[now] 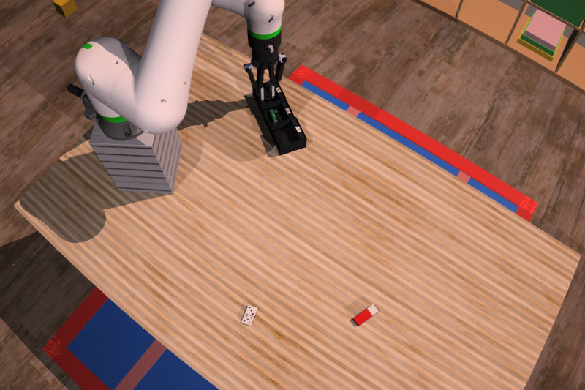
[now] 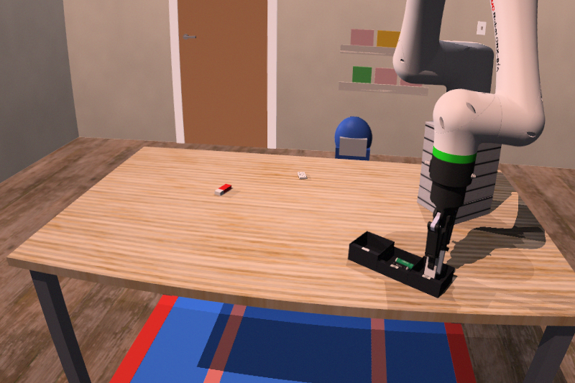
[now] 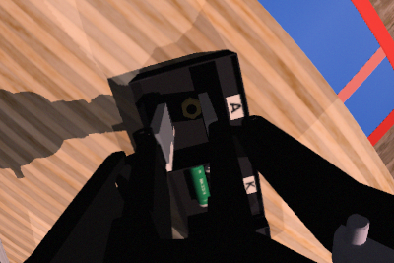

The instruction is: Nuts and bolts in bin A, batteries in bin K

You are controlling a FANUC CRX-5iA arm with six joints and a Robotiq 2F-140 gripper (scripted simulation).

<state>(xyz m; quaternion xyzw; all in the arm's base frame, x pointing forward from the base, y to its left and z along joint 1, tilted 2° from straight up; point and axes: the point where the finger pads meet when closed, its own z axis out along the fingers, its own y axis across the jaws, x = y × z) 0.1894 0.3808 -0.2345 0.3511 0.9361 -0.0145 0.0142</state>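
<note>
Three black bins stand joined in a row near the table's edge. My gripper (image 1: 268, 94) (image 2: 432, 271) (image 3: 185, 112) reaches down into the end bin marked A (image 2: 440, 289) (image 3: 172, 74), and its fingers stand a little apart, open. A brass nut (image 3: 191, 109) lies on that bin's floor just beyond the fingertips, free of them. A green battery (image 1: 272, 116) (image 2: 403, 262) (image 3: 200, 184) lies in the middle bin marked K (image 2: 402, 277) (image 3: 254, 197). My fingers hide part of both bins in the wrist view.
The third black bin (image 1: 293, 143) (image 2: 367, 256) at the row's other end looks empty. A white domino (image 1: 248, 315) (image 2: 302, 174) and a red and white block (image 1: 364, 316) (image 2: 223, 189) lie far across the table. The robot's grey base (image 1: 137, 161) (image 2: 468, 192) stands close by.
</note>
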